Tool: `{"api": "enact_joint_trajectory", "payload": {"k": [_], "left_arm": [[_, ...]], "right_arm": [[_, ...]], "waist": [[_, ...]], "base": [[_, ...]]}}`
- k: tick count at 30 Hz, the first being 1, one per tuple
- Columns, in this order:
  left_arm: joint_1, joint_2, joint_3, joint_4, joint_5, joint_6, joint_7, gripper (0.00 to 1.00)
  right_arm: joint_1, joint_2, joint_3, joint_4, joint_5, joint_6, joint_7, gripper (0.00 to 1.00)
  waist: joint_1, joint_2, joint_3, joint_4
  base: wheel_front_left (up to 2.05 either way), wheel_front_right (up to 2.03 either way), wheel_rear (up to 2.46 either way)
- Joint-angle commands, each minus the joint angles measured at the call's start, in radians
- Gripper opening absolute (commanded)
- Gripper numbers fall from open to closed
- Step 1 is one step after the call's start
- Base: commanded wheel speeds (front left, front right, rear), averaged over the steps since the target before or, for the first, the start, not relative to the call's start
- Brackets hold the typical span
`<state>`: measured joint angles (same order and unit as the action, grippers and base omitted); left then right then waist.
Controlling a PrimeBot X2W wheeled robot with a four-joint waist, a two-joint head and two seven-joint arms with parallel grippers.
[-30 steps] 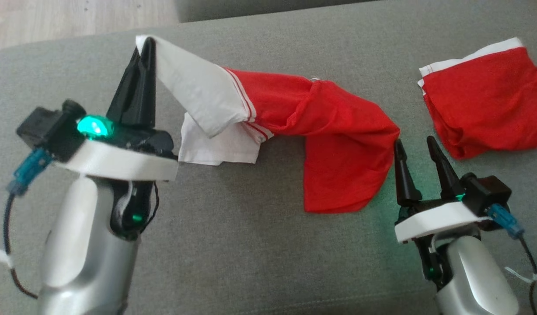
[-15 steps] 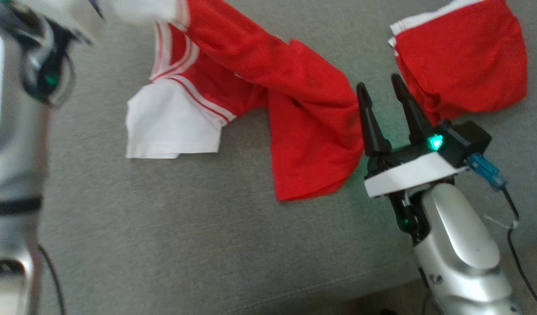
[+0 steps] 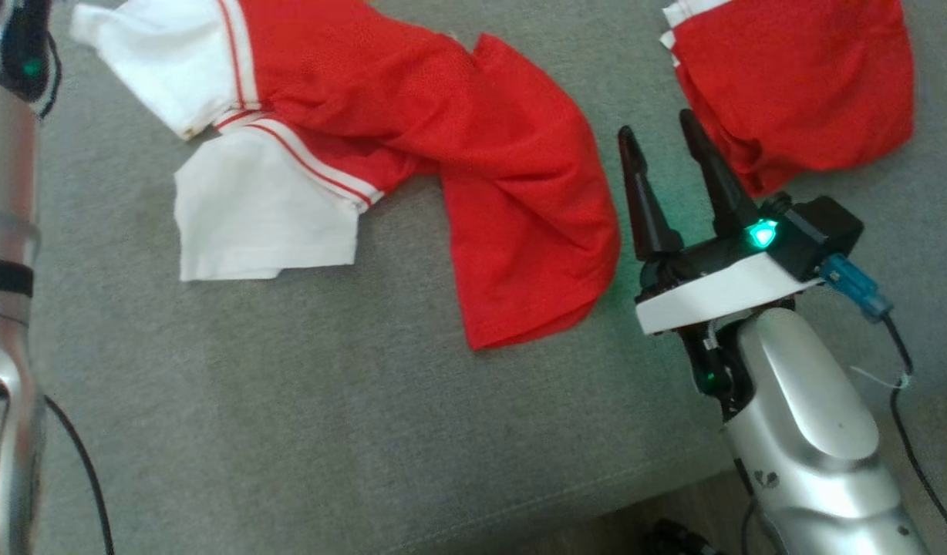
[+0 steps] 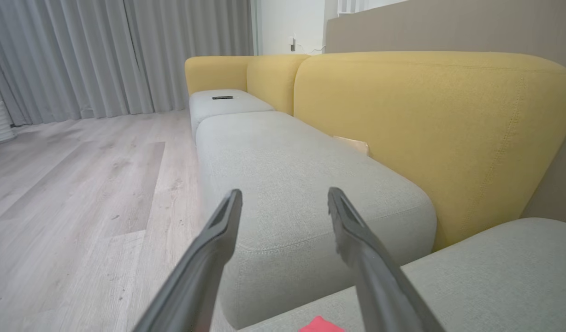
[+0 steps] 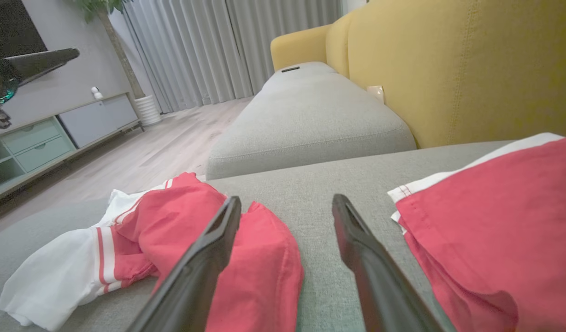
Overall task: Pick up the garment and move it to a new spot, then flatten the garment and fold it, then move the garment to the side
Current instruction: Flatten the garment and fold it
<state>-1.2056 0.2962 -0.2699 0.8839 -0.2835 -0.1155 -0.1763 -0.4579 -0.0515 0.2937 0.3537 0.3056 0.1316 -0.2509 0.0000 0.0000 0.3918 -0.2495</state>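
Inspecting w/ the right hand (image 3: 655, 127) as ref point: its fingers stand wide apart, nothing between them, low over the grey sofa cushion (image 3: 288, 424). The garment (image 3: 481, 139), red w/ white striped sleeves (image 3: 265, 208), lies crumpled on the cushion just left of the right hand. Its red lobe is just beside that hand's nearer finger; contact not confirmed. The sleeves lie at the end far from the right hand. A second red piece (image 3: 790, 77) sits beyond and right of the right hand, apart from the garment. The left hand (image 4: 285, 193) is wide, empty, raised well left of the right hand. Judgement: garment is set down, not flat; both hands are free so flattening can start. The right hand seems stationed to take the lobe edge.
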Motion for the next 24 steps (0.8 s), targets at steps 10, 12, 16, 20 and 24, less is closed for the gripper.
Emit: {"api": "enact_joint_trajectory", "payload": {"k": [10, 12, 16, 20, 24], "left_arm": [[0.092, 0.013, -0.026, -0.017, -0.074, -0.014, -0.08, 1.0], [0.144, 0.012, -0.03, -0.05, -0.097, -0.015, -0.083, 1.0], [0.266, 0.012, -0.001, -0.156, -0.141, -0.015, -0.085, 1.0], [0.427, -0.012, 0.06, -0.301, -0.166, -0.01, -0.085, 1.0], [0.597, -0.045, 0.095, -0.452, -0.14, 0.016, -0.085, 1.0]], "right_arm": [[0.049, 0.001, -0.052, -0.004, -0.055, -0.001, -0.011, 1.0], [0.061, 0.001, -0.068, -0.001, -0.066, -0.001, -0.011, 1.0], [0.09, 0.001, -0.103, -0.001, -0.086, -0.001, -0.009, 1.0], [0.129, 0.001, -0.138, -0.013, -0.095, -0.001, -0.006, 1.0], [0.168, 0.001, -0.166, -0.03, -0.104, -0.001, 0.0, 1.0]], "waist": [[0.0, 0.0, -0.095, 0.099], [0.0, 0.0, -0.115, 0.119], [0.0, 0.0, -0.153, 0.157], [0.0, 0.0, -0.19, 0.19], [0.0, 0.0, -0.219, 0.212]], "base": [[0.0, 0.0, 0.0], [0.0, 0.0, 0.0], [0.0, 0.0, 0.0], [0.0, 0.0, 0.0], [0.0, 0.0, 0.0]]}}
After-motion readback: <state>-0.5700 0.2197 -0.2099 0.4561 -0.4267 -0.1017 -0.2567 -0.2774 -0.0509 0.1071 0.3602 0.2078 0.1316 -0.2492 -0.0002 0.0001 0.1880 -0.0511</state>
